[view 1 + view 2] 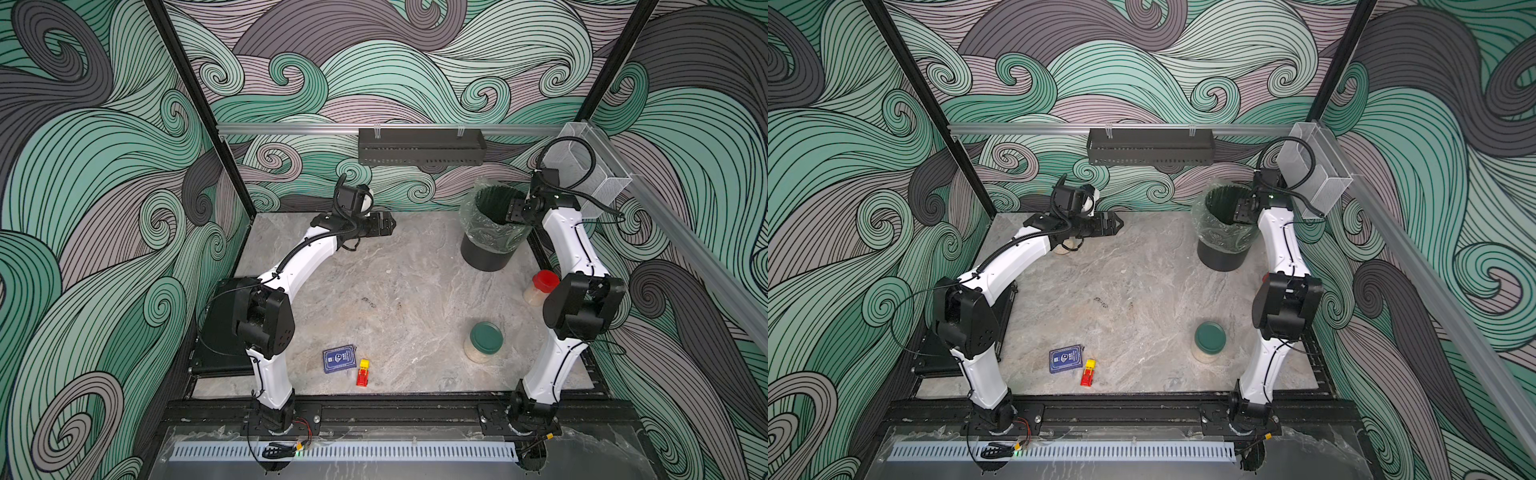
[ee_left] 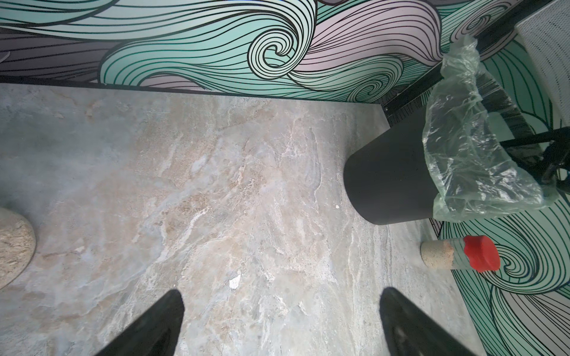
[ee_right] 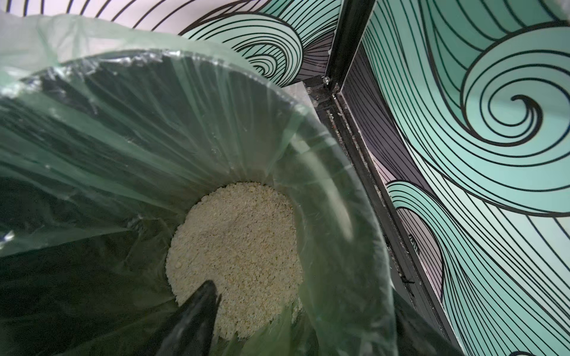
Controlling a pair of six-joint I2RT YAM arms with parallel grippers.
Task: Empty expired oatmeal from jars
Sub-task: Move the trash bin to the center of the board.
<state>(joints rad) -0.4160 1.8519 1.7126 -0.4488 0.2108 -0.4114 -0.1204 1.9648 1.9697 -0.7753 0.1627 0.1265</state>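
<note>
Pale oatmeal (image 3: 237, 246) lies heaped at the bottom of the black bin (image 1: 486, 257) with its clear liner (image 3: 123, 138). My right gripper (image 1: 509, 212) hangs over the bin's rim and looks down into it. One finger (image 3: 200, 308) shows well off centre, the other is behind liner film, and the bin's lined rim shows between them. A red-lidded jar (image 1: 540, 286) and a green-lidded jar (image 1: 484, 343) stand by the right arm, both holding oatmeal. A third jar (image 1: 1064, 249) sits half hidden under the left arm. My left gripper (image 2: 280, 292) is wide open above bare table.
A blue card box (image 1: 340, 358) and a small red and yellow toy (image 1: 363, 372) lie near the front edge. A black shelf (image 1: 422, 151) hangs on the back wall, and a white mesh box (image 1: 582, 174) is fixed to the right rail.
</note>
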